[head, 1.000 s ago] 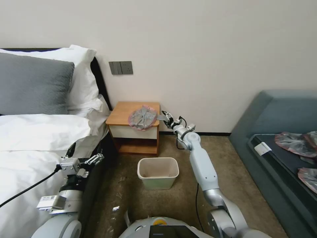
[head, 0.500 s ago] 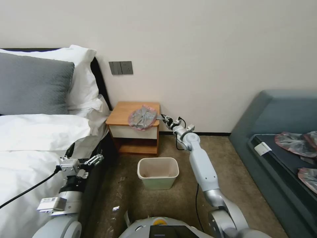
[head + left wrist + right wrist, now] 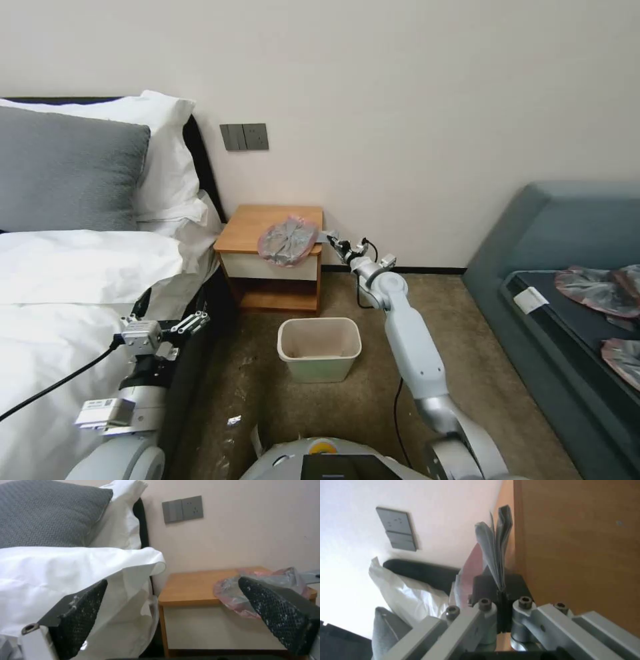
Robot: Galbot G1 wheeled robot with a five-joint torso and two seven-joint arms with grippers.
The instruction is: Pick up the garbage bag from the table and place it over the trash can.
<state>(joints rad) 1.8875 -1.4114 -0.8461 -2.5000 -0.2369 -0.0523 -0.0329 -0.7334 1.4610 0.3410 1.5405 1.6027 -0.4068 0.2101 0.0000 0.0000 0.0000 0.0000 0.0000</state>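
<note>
— Where's the garbage bag (image 3: 287, 241)?
— On the table (image 3: 250, 229), front corner, overhanging. My right gripper (image 3: 331, 238) is clamped on its edge.
— Left gripper (image 3: 173, 610)?
— Fingers apart, beside the bed (image 3: 67, 280).

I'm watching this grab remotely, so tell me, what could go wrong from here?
The right claw pinches only a thin flap of the garbage bag beside the table, so the plastic might slip out or tear. The bag is crumpled flat, so it may not open over the trash can.
</note>
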